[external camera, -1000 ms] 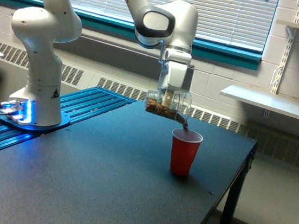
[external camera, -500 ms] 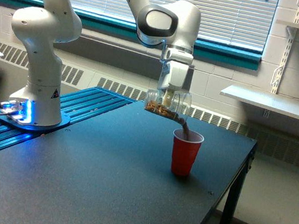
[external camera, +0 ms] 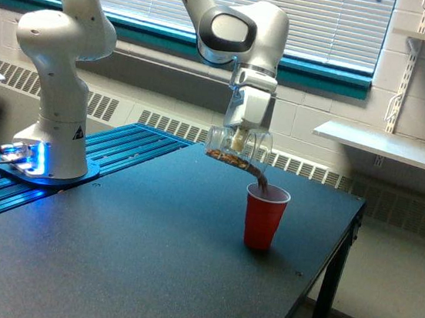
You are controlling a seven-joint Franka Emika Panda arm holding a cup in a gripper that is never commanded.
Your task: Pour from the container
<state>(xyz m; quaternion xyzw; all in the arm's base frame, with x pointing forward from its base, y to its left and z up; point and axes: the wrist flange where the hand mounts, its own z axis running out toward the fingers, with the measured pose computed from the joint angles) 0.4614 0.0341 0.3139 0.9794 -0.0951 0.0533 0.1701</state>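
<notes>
One white robot arm (external camera: 62,55), two cups, one dark table (external camera: 130,257) — seen from the exterior view. The arm's base stands at the view's left, bearing a small black triangular sticker too small to read, with blue light glowing at its foot. Its gripper (external camera: 238,142) points about level over the table and is clamped on the container (external camera: 235,148), a clear cup tipped nearly on its side with its mouth toward the view's right. Brown granular bits lie along the cup's lower wall, and a thin brown stream (external camera: 261,183) spills from its lip. Below the gripper and a little to the view's right stands one red cup (external camera: 264,218), upright on the table, catching the stream in its open mouth.
</notes>
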